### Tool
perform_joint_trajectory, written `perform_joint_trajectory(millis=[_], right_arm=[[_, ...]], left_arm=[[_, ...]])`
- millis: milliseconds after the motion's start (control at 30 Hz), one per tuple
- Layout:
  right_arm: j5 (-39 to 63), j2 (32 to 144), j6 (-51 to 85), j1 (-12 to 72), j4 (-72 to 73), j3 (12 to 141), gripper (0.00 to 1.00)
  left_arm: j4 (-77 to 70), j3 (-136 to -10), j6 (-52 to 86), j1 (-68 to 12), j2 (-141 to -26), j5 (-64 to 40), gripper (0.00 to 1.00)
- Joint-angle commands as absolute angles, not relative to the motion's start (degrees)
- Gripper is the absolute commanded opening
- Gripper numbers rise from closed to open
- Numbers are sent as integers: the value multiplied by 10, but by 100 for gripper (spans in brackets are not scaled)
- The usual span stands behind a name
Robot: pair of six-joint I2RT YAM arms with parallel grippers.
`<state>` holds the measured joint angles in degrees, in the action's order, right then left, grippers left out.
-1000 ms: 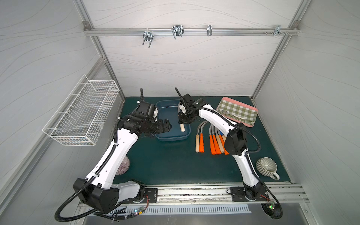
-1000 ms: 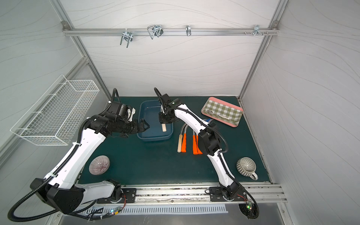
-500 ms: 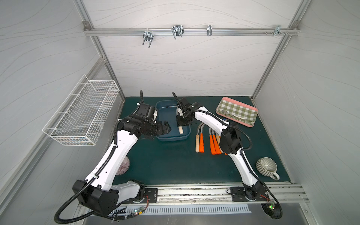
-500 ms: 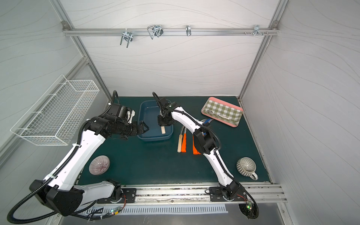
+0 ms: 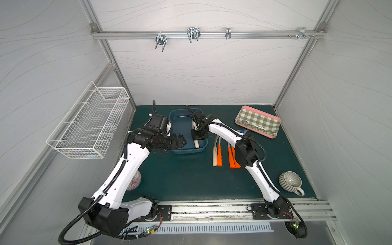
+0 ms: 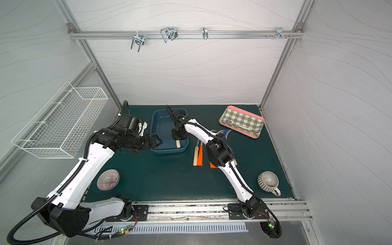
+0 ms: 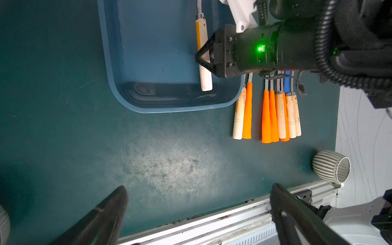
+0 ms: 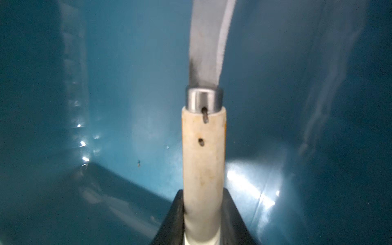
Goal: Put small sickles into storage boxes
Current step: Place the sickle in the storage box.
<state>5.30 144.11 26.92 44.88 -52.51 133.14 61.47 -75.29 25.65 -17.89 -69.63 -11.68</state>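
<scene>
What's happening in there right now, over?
Right jaws shut on a wooden-handled sickle, low inside the blue tub. Left jaws wide open, empty, by the tub's edge. Other sickles in a row on the mat. Nothing seen in the way.

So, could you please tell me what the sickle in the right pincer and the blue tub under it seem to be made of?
Held sickle: the handle is pale, matt and faintly stained, probably bare wood. The blade and collar are grey, dull-shining metal, likely steel.
Blue tub: smooth and glossy, with bright highlights and rounded corners, most likely moulded plastic.
</scene>
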Motion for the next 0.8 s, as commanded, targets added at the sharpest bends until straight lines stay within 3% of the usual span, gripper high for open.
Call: perform_joint_trajectory(millis=[0, 333, 600, 700, 767], right_arm=[[41, 1455, 260, 452, -523, 1350, 20], [59, 1460, 260, 446, -527, 1359, 49], [76, 1429, 259, 444, -538, 1358, 67], [85, 1410, 258, 443, -539, 1348, 83], [94, 1397, 255, 443, -540, 1346, 99]], left_arm=[[621, -755, 256, -177, -684, -127, 99], [621, -753, 256, -177, -684, -128, 99], [617, -758, 256, -177, -686, -127, 99], [616, -760, 257, -177, -686, -129, 99], [616, -760, 259, -177, -686, -130, 99]])
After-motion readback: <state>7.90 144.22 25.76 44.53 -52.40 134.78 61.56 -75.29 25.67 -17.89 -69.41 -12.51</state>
